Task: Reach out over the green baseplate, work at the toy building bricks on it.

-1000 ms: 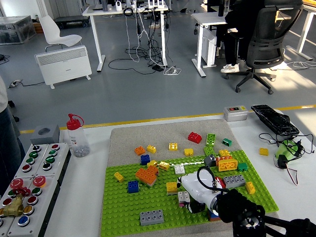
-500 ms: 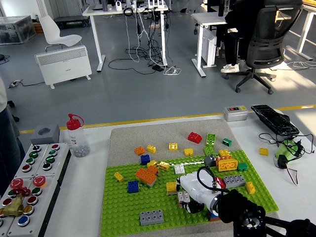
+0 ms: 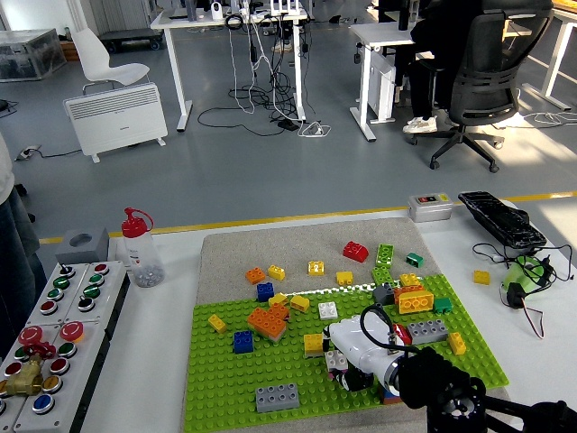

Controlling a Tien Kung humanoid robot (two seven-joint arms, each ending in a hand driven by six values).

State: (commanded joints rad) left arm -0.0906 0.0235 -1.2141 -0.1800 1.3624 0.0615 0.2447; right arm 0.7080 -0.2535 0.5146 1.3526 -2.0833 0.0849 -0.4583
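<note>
The green baseplate [image 3: 225, 379] lies on a grey mat, with loose bricks scattered over both. My right hand [image 3: 354, 354], white-backed on a black arm, reaches in from the lower right and rests low over the plate's near middle. A small white-and-grey brick [image 3: 335, 362] sits right against its left side, and whether the hand grips it is hidden. Just beyond lie a yellow brick [image 3: 313, 342] and a white brick [image 3: 327, 309]. An orange brick [image 3: 268, 320], a blue brick [image 3: 243, 341] and a grey brick [image 3: 277, 395] lie to the left. A long grey brick [image 3: 427, 331] lies to the right.
A button box [image 3: 54, 334] and a red-capped bottle [image 3: 141, 248] stand at the left. A keyboard [image 3: 500, 219], a green wired part [image 3: 527, 275] and a yellow brick [image 3: 482, 277] lie at the right. A person's leg [image 3: 11, 244] shows at the left edge.
My right hand has crept very slightly toward the near edge, and the small white-and-grey brick has slid with it. The other bricks have not moved.
</note>
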